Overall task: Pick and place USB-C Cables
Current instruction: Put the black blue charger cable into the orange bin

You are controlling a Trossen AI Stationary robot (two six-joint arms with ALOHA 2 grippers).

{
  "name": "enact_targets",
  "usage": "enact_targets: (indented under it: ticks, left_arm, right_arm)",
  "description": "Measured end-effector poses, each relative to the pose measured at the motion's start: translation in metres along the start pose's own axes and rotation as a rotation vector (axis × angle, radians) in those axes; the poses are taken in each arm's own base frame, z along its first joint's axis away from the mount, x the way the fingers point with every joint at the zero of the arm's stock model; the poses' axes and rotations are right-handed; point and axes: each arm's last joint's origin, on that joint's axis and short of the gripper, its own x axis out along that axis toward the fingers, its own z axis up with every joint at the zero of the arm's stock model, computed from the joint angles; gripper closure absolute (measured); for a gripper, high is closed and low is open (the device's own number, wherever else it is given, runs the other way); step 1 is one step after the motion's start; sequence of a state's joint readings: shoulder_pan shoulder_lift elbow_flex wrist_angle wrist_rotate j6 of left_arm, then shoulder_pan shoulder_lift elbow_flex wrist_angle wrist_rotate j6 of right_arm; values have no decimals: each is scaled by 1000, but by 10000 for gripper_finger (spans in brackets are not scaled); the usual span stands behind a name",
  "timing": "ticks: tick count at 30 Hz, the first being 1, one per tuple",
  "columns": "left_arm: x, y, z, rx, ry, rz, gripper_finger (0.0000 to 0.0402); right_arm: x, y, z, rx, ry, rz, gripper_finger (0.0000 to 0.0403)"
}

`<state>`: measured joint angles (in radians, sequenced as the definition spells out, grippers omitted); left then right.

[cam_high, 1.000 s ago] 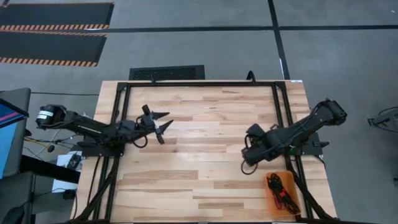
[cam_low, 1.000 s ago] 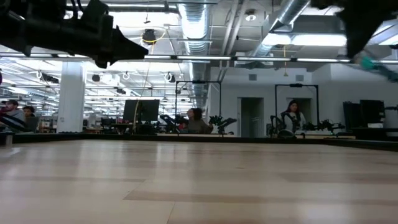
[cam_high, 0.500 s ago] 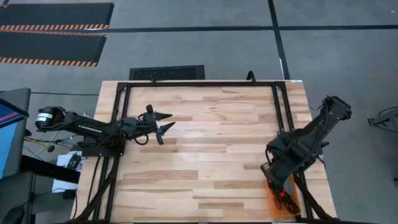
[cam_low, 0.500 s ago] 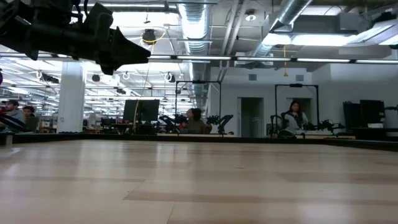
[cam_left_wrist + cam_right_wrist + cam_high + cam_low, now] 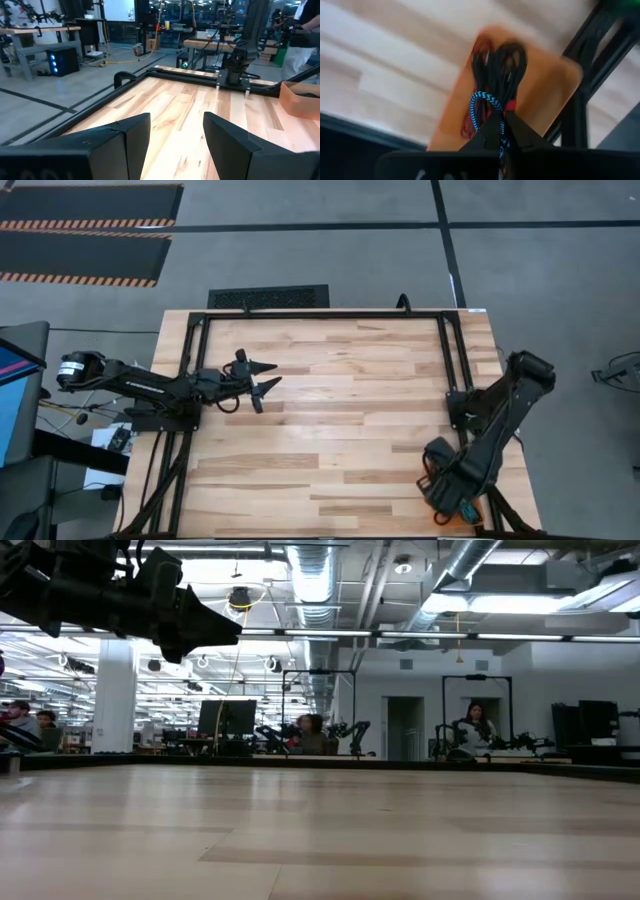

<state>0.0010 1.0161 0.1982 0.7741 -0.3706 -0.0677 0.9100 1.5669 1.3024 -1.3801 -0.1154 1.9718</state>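
My right gripper (image 5: 445, 488) (image 5: 499, 131) hangs over an orange tray (image 5: 445, 518) (image 5: 540, 95) at the table's near right corner, shut on a teal braided cable (image 5: 484, 104). A bundle of black and red cables (image 5: 499, 65) lies in the tray below it. My left gripper (image 5: 268, 377) (image 5: 175, 135) is open and held above the table's left half, touching nothing. It also shows at the upper left of the low view (image 5: 225, 625). My right gripper pinches the teal cable between its two fingertips (image 5: 492, 131), coming from above and pointing down at the tray. A loop of the cable (image 5: 476, 102) sticks out past the tips over the black and red bundle. Whether it touches them I cannot tell.
A black metal frame (image 5: 452, 360) runs around the tabletop and stands close beside the tray (image 5: 580, 105). The bare wooden surface (image 5: 340, 430) stretches between the two arms. People and workbenches show in the room beyond the far edge (image 5: 470, 730).
My right arm has swung from the table's right middle toward the near edge, carrying the teal cable, and now stands over the tray. It has left the low view. The gripper stayed shut on the cable.
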Motion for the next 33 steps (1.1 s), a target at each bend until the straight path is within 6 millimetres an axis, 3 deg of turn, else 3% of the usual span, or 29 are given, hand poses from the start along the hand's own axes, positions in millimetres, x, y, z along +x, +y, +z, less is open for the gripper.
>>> enact_targets:
  ticks: [11,22,33]
  left_arm:
    - [0,0,0,3,-2,1,227]
    - [0,0,0,8,-2,3,227]
    - [0,0,0,9,-2,3,227]
  right_arm:
    - [18,18,-2,-52,69,0,383]
    - [21,16,1,-44,60,-37,324]
    - [19,0,7,-5,-3,-193,310]
